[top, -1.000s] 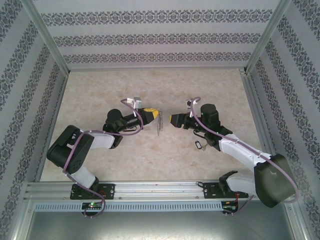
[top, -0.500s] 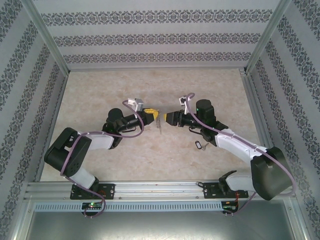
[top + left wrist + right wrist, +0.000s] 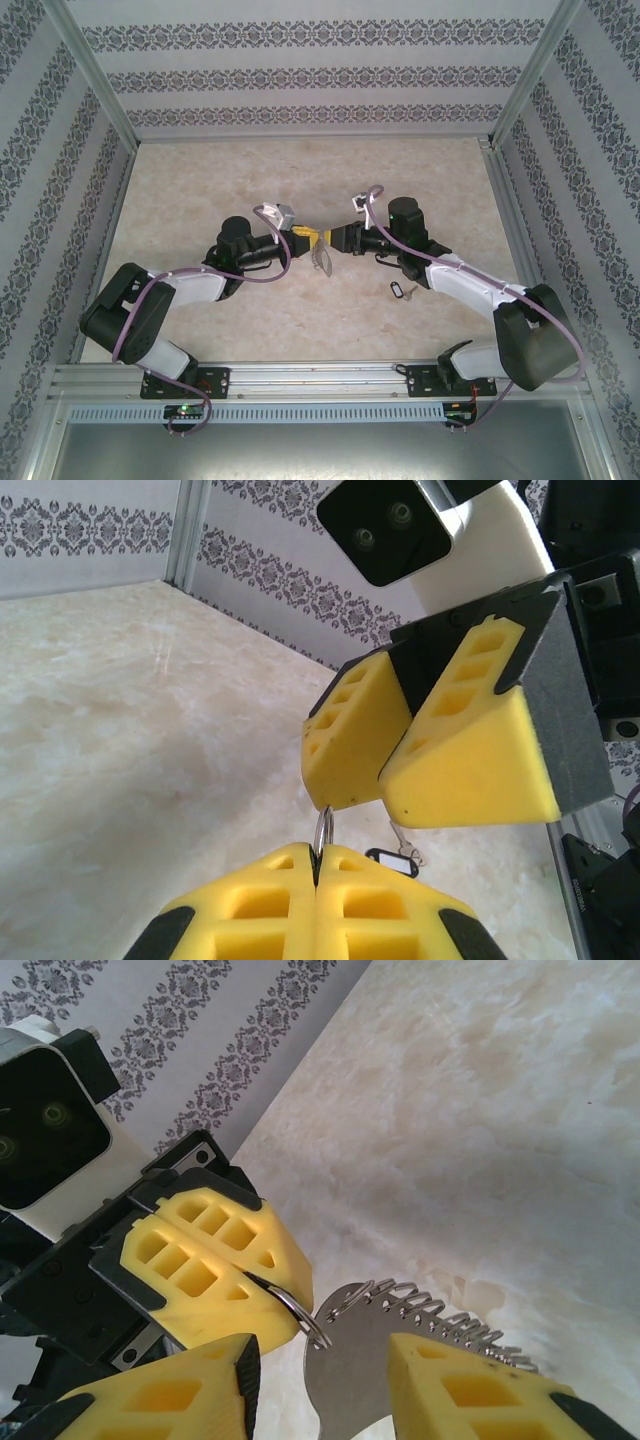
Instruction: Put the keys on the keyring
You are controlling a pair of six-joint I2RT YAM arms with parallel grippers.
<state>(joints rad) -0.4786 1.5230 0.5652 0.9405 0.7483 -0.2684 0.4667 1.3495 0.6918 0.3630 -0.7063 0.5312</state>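
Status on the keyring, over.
Left gripper shut on keyring. Right gripper open, astride it. Key lying on table, untouched. Nothing in the way.

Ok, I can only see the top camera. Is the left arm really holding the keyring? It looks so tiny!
Observer: Yes. The left wrist camera shows the left fingers shut on the thin wire of the keyring.
Operator: Is the right one grabbing it too?
Observer: Not yet. In the right wrist camera the right fingers stand apart, with the keyring's flat silver part showing between them.
Operator: What's the squiggly bit?
Observer: A row of small wire loops along that flat part's edge.
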